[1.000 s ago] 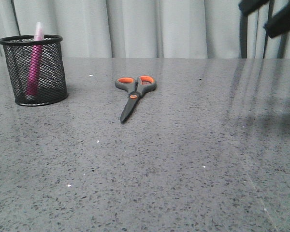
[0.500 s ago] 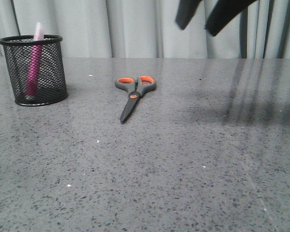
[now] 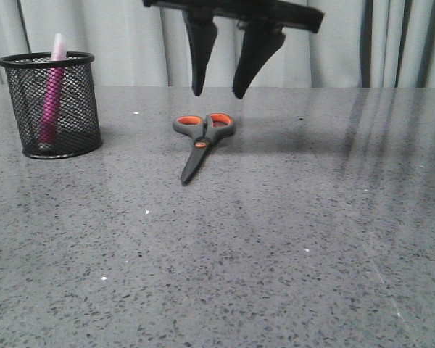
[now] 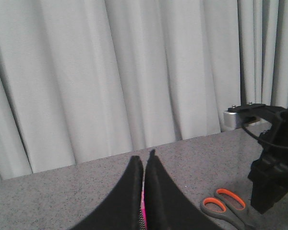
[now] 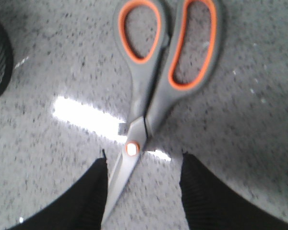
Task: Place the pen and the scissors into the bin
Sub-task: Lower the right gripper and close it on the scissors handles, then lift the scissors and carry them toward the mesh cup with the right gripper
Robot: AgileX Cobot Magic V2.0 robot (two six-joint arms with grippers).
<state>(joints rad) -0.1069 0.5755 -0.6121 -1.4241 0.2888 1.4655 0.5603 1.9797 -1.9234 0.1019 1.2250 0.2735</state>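
Bin (image 3: 51, 105) far left on the table (image 3: 275, 239), pen (image 3: 52, 90) standing inside it (leaning, top above the rim). Scissors (image 3: 201, 141) lie flat right of the bin, handles toward the back. Right gripper (image 3: 216, 93) hangs above the handles, fingers spread.

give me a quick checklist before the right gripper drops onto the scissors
1. Right gripper open: ok, its fingers stand apart.
2. Aligned over the scissors: ok, in the right wrist view the blades near the pivot lie between the fingers.
3. Scissors lying flat and closed on the table: ok.
4. Height above the scissors: not ok yet, the fingertips hang clear above them.
5. Pen already in the bin: ok, it stands upright inside.
6. Left gripper out of the way: ok, it is shut with nothing clamped that I can see, off to the side of the scissors.
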